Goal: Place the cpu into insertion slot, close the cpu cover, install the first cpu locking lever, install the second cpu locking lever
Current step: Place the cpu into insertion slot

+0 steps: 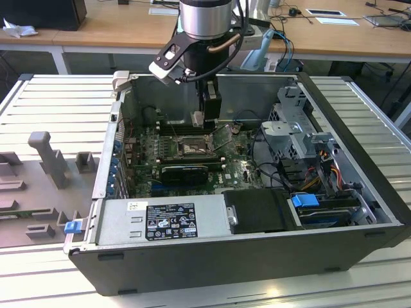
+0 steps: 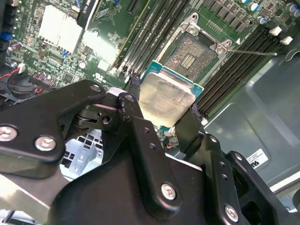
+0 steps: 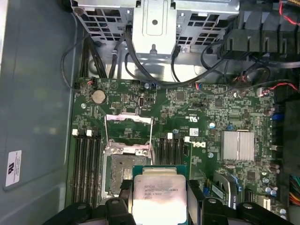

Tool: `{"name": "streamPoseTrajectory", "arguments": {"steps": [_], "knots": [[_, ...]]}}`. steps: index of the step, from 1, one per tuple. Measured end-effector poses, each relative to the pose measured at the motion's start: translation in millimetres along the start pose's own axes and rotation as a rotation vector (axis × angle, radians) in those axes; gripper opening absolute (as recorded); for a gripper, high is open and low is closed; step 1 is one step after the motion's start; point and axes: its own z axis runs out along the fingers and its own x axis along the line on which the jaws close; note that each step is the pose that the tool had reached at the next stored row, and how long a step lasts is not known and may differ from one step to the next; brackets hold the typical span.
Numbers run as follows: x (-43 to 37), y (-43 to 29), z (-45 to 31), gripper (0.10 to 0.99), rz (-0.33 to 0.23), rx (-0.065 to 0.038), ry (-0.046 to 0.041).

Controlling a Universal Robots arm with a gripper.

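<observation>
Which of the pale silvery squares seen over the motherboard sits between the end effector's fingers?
The cpu: smooth-topped, green-edged, clamped in the end effector above the motherboard. The ribbed heatsink sits mounted on that board, apart.

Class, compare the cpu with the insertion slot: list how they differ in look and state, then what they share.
Look: the cpu has a pale silver top; the insertion slot is dark inside a silver surround. State: the cpu is gripped in the hand above the motherboard; the insertion slot sits fixed in that board, empty. Both are square and look similar in size.
</observation>
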Motion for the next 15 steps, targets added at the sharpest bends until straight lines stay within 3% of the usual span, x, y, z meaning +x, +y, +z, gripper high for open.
{"name": "streamPoseTrajectory", "arguments": {"steps": [10,14,15], "knots": [[3.2,-1.7,22.5,0.545,0.009,0.002,-0.0019],[3.4,-1.2,25.8,0.545,0.010,0.005,-0.0032],[5.4,-1.1,27.0,0.545,0.009,0.006,-0.0072]]}}
